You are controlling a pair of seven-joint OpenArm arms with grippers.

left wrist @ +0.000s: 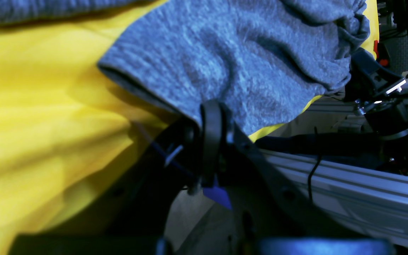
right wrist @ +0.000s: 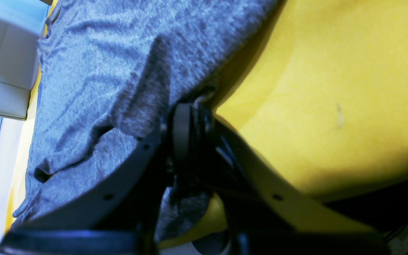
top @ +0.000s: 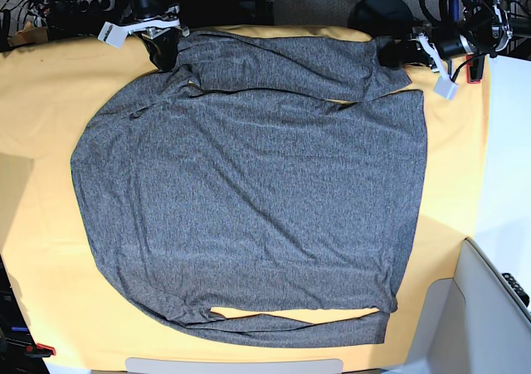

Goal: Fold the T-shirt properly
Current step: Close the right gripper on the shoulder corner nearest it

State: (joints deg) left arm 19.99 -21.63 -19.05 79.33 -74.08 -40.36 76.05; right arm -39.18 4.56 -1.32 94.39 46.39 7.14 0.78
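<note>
T-shirt (top: 249,191) spread flat over yellow cloth (top: 41,250) on tabletop, far edge at top of base view, a strip there already doubled over. Both claws clamped on that edge: left claw (left wrist: 213,117) at one corner, right claw (right wrist: 190,109) at other. Judgement: lift both evenly, keep edge taut btwn grips, carry toward near hem w/o dragging cloth beneath.

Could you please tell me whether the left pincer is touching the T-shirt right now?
Touching: in the left wrist view, the left pincer is shut on the T-shirt edge.
</note>
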